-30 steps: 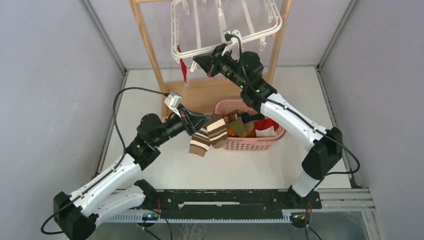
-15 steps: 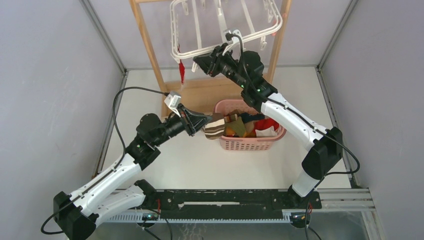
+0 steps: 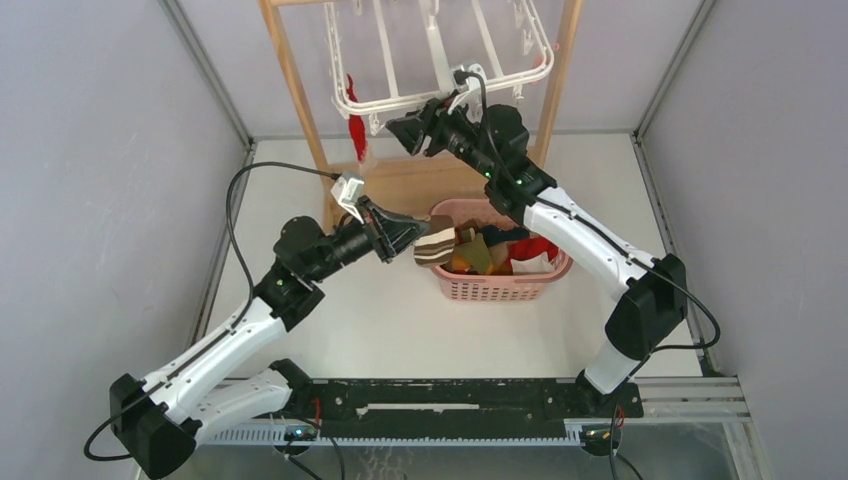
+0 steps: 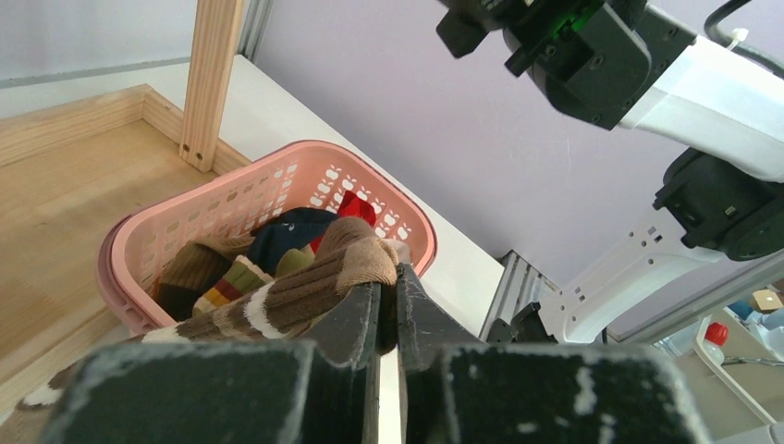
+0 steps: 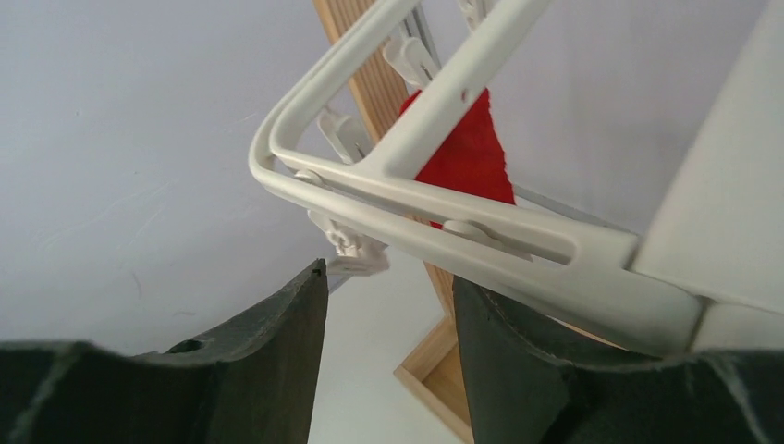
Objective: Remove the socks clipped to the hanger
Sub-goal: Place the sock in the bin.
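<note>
**Top view.** The left gripper (image 3: 408,238) pinches a brown-and-cream striped sock (image 3: 436,246) at the left rim of a pink basket (image 3: 500,287). The sock's free end lies over that rim beside the other socks (image 3: 500,250) heaped inside. White table (image 3: 400,330) stretches away on the gripper's near side, and the wooden stand (image 3: 290,80) rises behind it. The right gripper (image 3: 408,130), raised and spread, sits at the near rim of the white hanger (image 3: 395,103). A red sock (image 3: 356,128) hangs from the hanger's corner just to this gripper's left, between it and the stand's post.

**Left wrist.** The left gripper (image 4: 388,277) is pressed together on the striped sock (image 4: 305,296), which folds over the fingertips. The basket (image 4: 277,176) lies directly ahead. A strip of table and a grey wall (image 4: 416,102) lie beyond its right edge, the stand's post (image 4: 211,83) stands ahead to the left, and the right arm (image 4: 647,65) crosses overhead.

**Right wrist.** The right gripper (image 5: 388,277) holds nothing in its wide gap. The hanger's rim (image 5: 416,208) crosses just above the fingertips, but whether the right finger touches it cannot be told. A small clip (image 5: 356,248) dangles at the gap's mouth. The red sock (image 5: 462,157) hangs beyond the rim, against the stand (image 5: 370,83). Plain wall fills the left.
</note>
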`<state>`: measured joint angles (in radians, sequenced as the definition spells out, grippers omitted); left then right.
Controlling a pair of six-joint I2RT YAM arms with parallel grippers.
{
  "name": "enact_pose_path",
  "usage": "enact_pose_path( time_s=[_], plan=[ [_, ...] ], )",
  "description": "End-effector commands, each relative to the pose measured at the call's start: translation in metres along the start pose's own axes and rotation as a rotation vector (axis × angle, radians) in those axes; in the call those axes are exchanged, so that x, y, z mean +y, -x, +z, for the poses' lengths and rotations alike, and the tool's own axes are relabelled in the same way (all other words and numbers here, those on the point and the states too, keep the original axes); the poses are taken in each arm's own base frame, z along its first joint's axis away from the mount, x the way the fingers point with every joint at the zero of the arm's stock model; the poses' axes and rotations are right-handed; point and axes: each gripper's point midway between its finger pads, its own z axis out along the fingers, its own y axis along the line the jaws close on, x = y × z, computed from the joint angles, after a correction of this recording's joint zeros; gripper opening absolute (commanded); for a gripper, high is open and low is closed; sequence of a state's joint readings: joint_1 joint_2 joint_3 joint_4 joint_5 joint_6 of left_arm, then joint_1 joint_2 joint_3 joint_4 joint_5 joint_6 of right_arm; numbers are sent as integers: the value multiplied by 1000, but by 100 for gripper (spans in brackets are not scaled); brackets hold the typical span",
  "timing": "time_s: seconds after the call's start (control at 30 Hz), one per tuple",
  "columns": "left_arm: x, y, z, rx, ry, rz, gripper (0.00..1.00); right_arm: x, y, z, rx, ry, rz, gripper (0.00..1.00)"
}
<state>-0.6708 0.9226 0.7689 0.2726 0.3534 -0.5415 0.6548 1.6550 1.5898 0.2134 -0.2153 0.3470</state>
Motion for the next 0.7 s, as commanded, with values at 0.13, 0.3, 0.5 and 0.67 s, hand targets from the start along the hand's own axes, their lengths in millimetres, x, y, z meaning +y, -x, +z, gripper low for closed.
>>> enact_pose_path(
  time_s=[0.13,0.3,0.5,0.67],
  plan=[
    [-35,49,10,-95,-113,20,0,-2,37,-30,-83,-15,15,64],
    [-40,53,19,-84,-125,25,0,-20,45,-65,-107,-126,51,68],
    [-48,52,35,-68,-145,25,1,-37,48,-114,-92,-231,81,70],
    [-53,51,54,-52,-167,22,1,-49,52,-150,-94,-301,95,71]
  ],
)
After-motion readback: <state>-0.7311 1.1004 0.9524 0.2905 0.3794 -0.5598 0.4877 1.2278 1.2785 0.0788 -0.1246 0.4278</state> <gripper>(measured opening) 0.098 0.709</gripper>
